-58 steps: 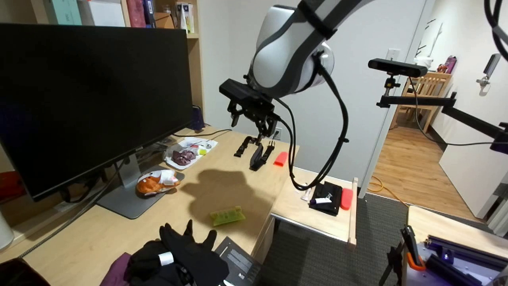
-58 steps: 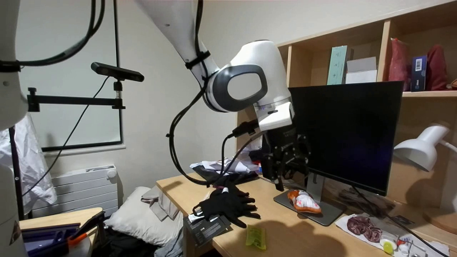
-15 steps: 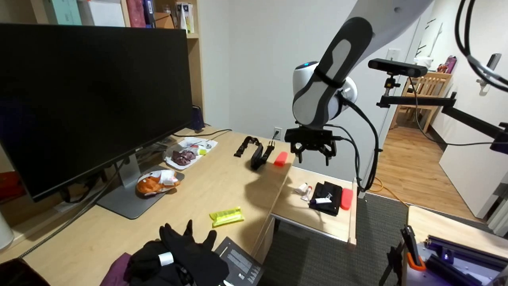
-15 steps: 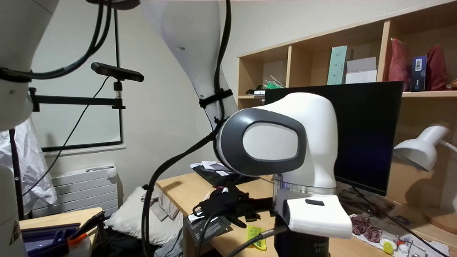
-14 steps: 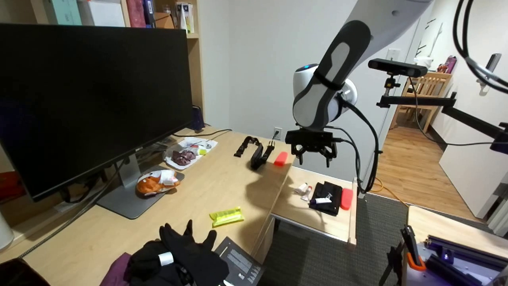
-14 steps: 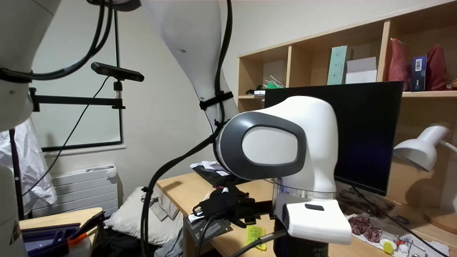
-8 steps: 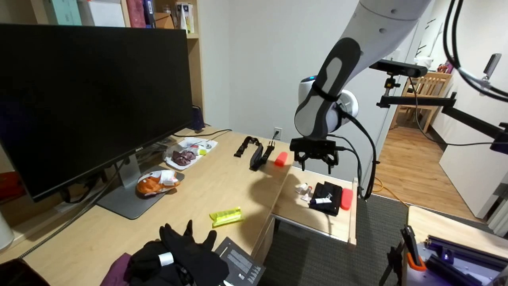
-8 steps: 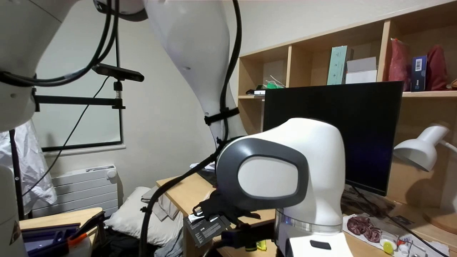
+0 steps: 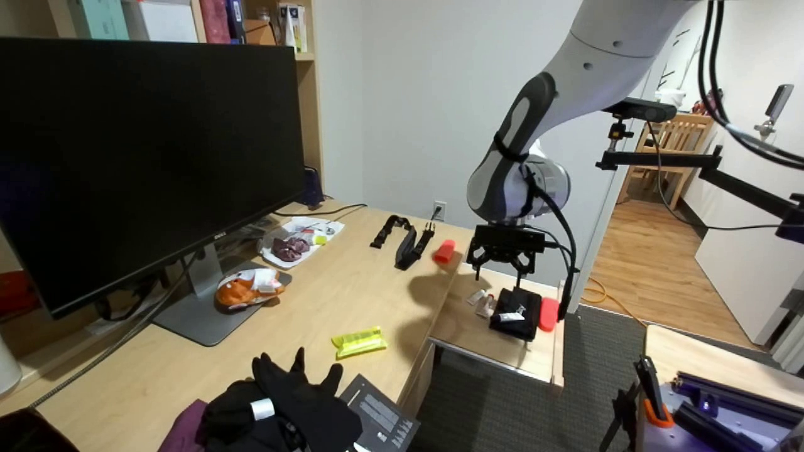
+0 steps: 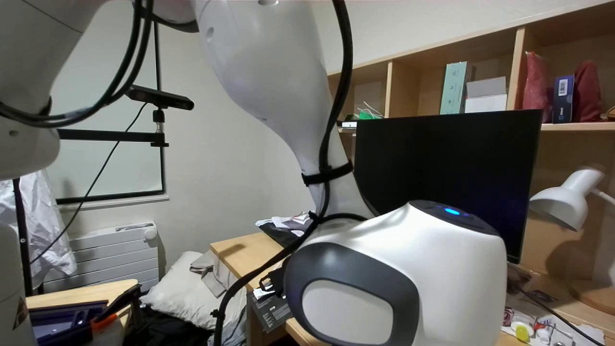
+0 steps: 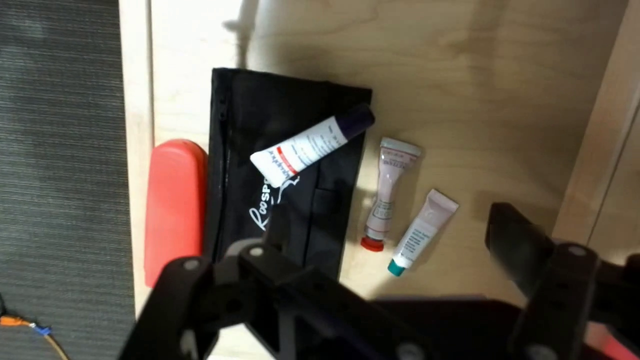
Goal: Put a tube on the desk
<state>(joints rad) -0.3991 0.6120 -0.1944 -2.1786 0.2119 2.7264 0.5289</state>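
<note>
Three small tubes lie on the pale side table [image 9: 458,339]. A white tube with a dark purple cap [image 11: 305,150] rests on a black pouch [image 11: 280,107]. A pinkish tube with a red cap [image 11: 388,187] and a white tube with a green cap [image 11: 424,230] lie beside the pouch. My gripper [image 9: 498,279] is open and empty, pointing down above them. In the wrist view its fingers [image 11: 389,217] stand wide on either side of the red-capped and green-capped tubes, touching neither. The desk [image 9: 352,282] adjoins the side table. The gripper is out of frame in an exterior view.
A red case [image 11: 175,210] lies beside the pouch, by the side table's raised wooden rail [image 9: 558,345]. On the desk are another red case [image 9: 445,251], a black strap [image 9: 411,248], a yellow packet [image 9: 359,343], black gloves [image 9: 301,395] and the monitor [image 9: 151,163].
My gripper has moved from over the desk to over the side table and keeps lowering toward the tubes. It stays open. The objects have not visibly moved.
</note>
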